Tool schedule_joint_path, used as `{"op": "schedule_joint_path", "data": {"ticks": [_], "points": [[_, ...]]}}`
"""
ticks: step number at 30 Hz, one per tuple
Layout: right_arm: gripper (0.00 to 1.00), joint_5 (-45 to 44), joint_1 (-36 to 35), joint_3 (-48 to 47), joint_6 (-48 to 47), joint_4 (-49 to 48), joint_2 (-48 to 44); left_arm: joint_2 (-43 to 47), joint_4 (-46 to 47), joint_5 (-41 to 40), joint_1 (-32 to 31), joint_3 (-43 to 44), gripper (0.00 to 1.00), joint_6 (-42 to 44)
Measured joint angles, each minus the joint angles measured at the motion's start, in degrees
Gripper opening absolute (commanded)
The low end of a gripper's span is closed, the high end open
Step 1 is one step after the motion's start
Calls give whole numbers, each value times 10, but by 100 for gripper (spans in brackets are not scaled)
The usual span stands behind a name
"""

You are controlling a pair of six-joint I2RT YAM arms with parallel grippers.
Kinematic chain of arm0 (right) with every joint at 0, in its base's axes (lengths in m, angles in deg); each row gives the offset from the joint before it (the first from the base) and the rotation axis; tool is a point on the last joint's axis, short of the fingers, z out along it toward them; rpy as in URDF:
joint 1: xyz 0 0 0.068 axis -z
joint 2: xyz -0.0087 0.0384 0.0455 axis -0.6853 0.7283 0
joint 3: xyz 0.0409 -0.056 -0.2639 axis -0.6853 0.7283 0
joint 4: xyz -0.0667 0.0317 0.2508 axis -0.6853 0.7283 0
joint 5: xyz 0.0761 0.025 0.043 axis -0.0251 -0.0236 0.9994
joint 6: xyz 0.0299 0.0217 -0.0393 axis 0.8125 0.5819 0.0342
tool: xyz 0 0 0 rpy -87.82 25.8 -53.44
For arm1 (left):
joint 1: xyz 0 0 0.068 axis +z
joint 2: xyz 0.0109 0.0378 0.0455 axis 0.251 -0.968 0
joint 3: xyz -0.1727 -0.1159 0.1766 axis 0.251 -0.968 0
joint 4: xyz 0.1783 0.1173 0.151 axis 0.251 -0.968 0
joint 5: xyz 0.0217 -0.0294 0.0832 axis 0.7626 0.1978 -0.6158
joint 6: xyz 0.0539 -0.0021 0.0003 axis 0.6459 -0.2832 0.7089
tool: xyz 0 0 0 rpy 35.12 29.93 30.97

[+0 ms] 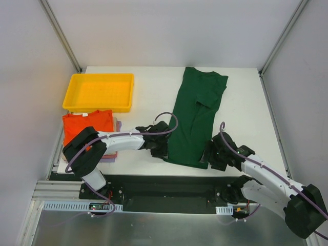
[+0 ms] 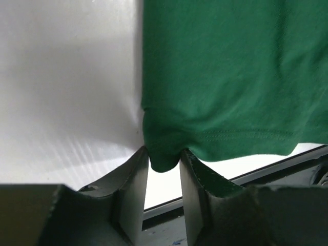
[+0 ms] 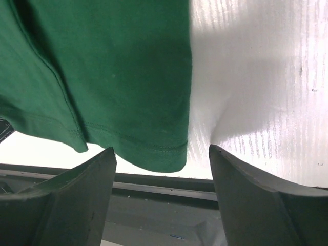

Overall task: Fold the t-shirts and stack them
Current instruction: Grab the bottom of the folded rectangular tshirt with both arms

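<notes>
Closest to us, our left gripper pinches the near left hem corner of the green t-shirt between its fingers, while our right gripper holds its fingers spread wide on either side of the near right corner. We see the shirt lying lengthwise, folded narrow, on the white table. The orange t-shirt lies off to its left, beside the yellow tray.

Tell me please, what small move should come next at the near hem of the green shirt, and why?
Probably close the right gripper on its hem corner. The left gripper seems to pinch the other near corner of the green t-shirt, while the right one stands wide open with the cloth lying loose between its fingers. Both corners need a grip before any lift.
</notes>
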Motion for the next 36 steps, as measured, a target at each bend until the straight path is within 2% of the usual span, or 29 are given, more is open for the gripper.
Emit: {"op": "schedule_joint_path", "data": {"ticks": [7,10,12,14,20,29,33,36], "points": [[43,-2,0,12,31,-11,10,-18,11,5,0,11,2,2],[32,0,0,23,44,-19,10,-17,16,9,0,8,0,0],[21,1,0,30,51,-25,7,-14,21,12,0,3,0,0],[1,1,0,36,54,-30,6,-11,26,14,0,-2,0,0],[1,0,-12,45,58,-32,-7,14,44,19,-1,-33,0,-7],[1,68,-74,92,92,17,-185,151,12,13,-58,-125,0,-30],[0,102,-89,106,120,37,-258,193,-8,14,-65,-132,0,-30],[0,104,-89,104,126,46,-272,212,-22,8,-64,-125,0,-30]]}}
